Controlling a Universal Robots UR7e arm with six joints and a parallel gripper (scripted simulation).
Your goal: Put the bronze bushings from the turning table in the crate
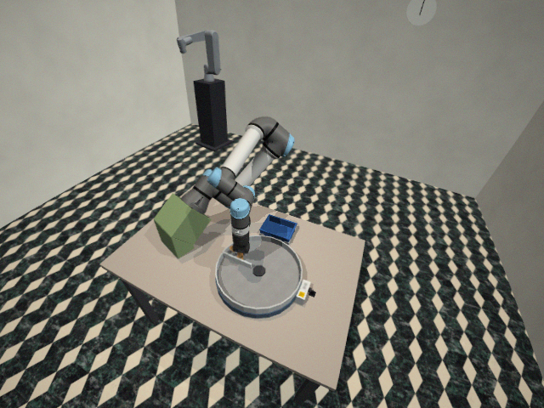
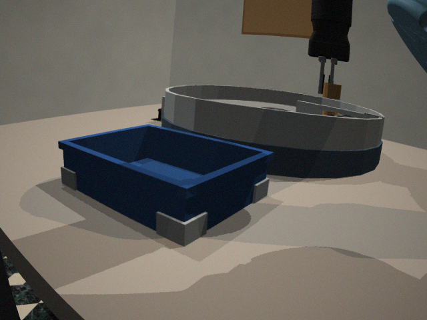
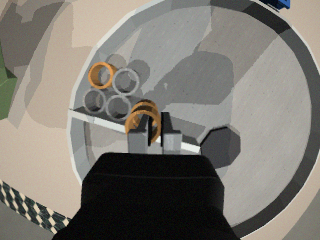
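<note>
My gripper (image 2: 326, 89) (image 3: 156, 122) is shut on the wall of a bronze bushing (image 2: 332, 90) (image 3: 129, 123), one finger inside the ring and one outside. It holds the bushing raised above the turning table (image 1: 263, 291) (image 2: 258, 122) (image 3: 270, 100). A second bronze bushing (image 2: 330, 113) (image 3: 145, 102) stands on the table just behind it in the wrist view, partly hidden. Another bronze bushing (image 3: 92, 76) stands farther left, beside three steel bushings (image 3: 115, 82) (image 3: 85, 100) (image 3: 108, 107). The blue crate (image 1: 275, 234) (image 2: 127, 193) shows no bushing inside.
A thin bar (image 1: 237, 259) (image 3: 100, 123) crosses the turning table beside the bushings, towards the dark hub (image 1: 258, 270) (image 3: 220, 147). A raised rim surrounds the turning table. A large green block (image 1: 184, 228) stands left of it. A small white box (image 1: 303, 290) sits at its right.
</note>
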